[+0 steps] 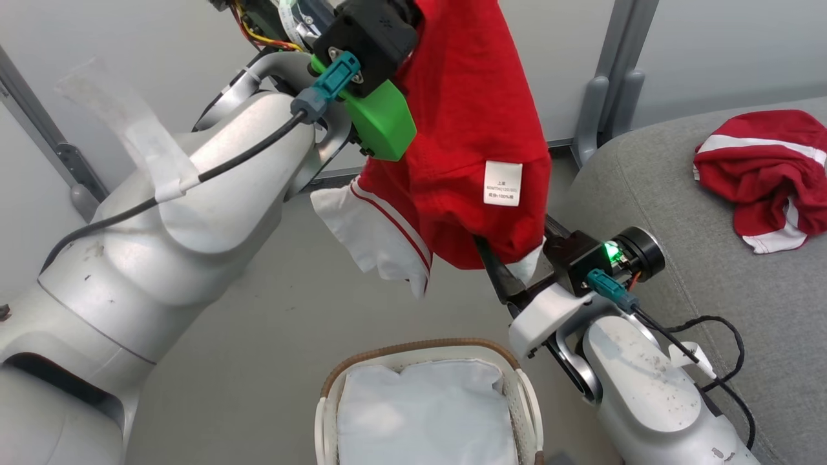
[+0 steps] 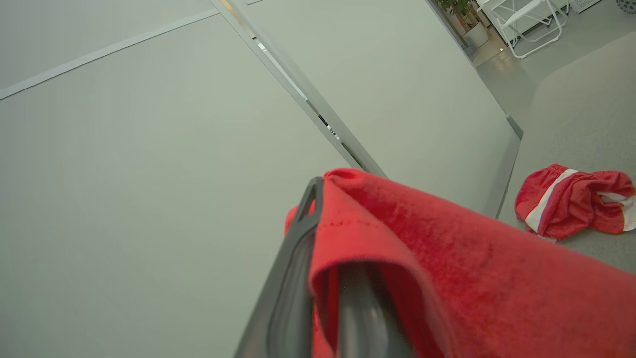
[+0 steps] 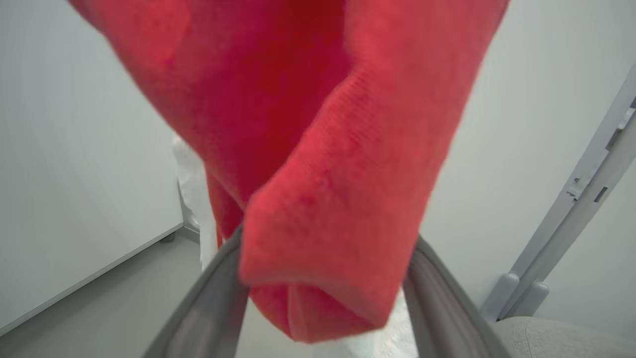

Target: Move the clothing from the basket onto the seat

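Note:
A red garment (image 1: 465,129) with a white striped panel and a small white label hangs in the air above the floor. My left gripper (image 2: 328,199) is shut on its top edge, raised high. From below right, my right gripper (image 1: 507,274) reaches under the hanging hem. In the right wrist view its fingers (image 3: 218,283) stand wide apart, open, with the red fold drooping between them. A second red garment (image 1: 762,174) lies crumpled on the grey seat (image 1: 646,194) at the right. The basket (image 1: 423,347) sits at the bottom centre, below the hanging garment.
A white glossy liner sheet (image 1: 426,413) covers the inside of the basket. Grey floor (image 1: 271,310) lies between the basket and pale wall panels. Grey metal posts (image 1: 610,84) stand by the seat's far corner. A black cable (image 1: 723,349) loops over the seat beside my right forearm.

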Available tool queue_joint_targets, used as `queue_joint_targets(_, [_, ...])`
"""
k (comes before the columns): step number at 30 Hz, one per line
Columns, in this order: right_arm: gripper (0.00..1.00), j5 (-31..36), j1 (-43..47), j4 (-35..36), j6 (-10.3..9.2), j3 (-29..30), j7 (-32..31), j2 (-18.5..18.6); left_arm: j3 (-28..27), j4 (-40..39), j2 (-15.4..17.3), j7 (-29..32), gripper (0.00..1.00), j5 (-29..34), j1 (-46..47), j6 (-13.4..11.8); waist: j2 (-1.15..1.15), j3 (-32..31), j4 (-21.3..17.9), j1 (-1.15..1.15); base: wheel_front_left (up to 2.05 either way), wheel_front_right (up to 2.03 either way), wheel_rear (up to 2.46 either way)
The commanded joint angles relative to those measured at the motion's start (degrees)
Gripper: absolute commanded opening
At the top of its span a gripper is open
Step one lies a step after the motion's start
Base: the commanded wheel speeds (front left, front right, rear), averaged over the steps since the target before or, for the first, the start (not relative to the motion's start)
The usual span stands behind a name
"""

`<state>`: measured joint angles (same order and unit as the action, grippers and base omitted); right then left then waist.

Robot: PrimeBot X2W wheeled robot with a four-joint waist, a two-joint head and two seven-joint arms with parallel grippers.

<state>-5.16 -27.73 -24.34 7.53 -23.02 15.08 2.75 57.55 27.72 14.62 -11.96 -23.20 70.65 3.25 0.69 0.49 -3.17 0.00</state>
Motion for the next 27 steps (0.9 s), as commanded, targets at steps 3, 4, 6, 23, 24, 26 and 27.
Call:
queue_joint_targets(3, [0.95, -1.5, -1.7, -0.7, -0.08, -0.8, 0.1, 0.2, 0.5, 0.1, -0.4, -0.4, 0.0, -0.7, -1.8, 0.2, -0.69, 0.0, 0.6, 0.0, 0.0, 0.0, 0.0])
queue_joint_targets(4, [0.51, -1.8, -2.0, -0.8, -0.08, -0.9, 0.1, 0.2, 0.6, 0.2, -0.4, -0.4, 0.0, -1.0, -2.1, 0.2, -0.69, 0.0, 0.7, 0.0, 0.0, 0.0, 0.0])
queue_joint_targets(6, [0.23, -2.2, -2.4, -0.7, -0.08, -1.0, 0.1, 0.2, 0.7, 0.5, -0.4, -0.5, 0.0, -1.4, -2.9, 0.2, -0.69, 0.0, 0.7, 0.0, 0.0, 0.0, 0.0])
queue_joint_targets(23, [0.0, -0.3, -1.4, 3.0, -0.08, 5.8, 0.1, 0.2, -2.5, 3.2, 1.2, -2.4, 1.0, -10.0, -15.5, -0.5, -0.69, 0.6, 0.1, 0.0, 0.0, 0.0, 0.0])
queue_joint_targets(24, [0.0, -0.1, -1.3, 3.1, -0.08, 6.5, 0.1, 0.2, -2.7, 3.4, 1.2, -2.7, 1.0, -10.4, -16.7, -0.5, -0.69, 0.7, 0.0, 0.0, 0.0, 0.0, 0.0])
queue_joint_targets(26, [0.0, 0.3, -1.1, 3.3, -0.08, 7.7, 0.1, 0.2, -3.0, 3.4, 1.3, -2.8, 1.0, -10.8, -18.9, -0.5, -0.69, 0.9, -0.2, 0.0, 0.0, 0.0, 0.0])
queue_joint_targets(27, [0.0, 0.5, -1.1, 3.4, -0.08, 8.2, 0.1, 0.2, -3.2, 3.3, 1.3, -3.0, 1.0, -11.1, -19.8, -0.3, -0.69, 1.1, -0.2, 0.0, 0.0, 0.0, 0.0])
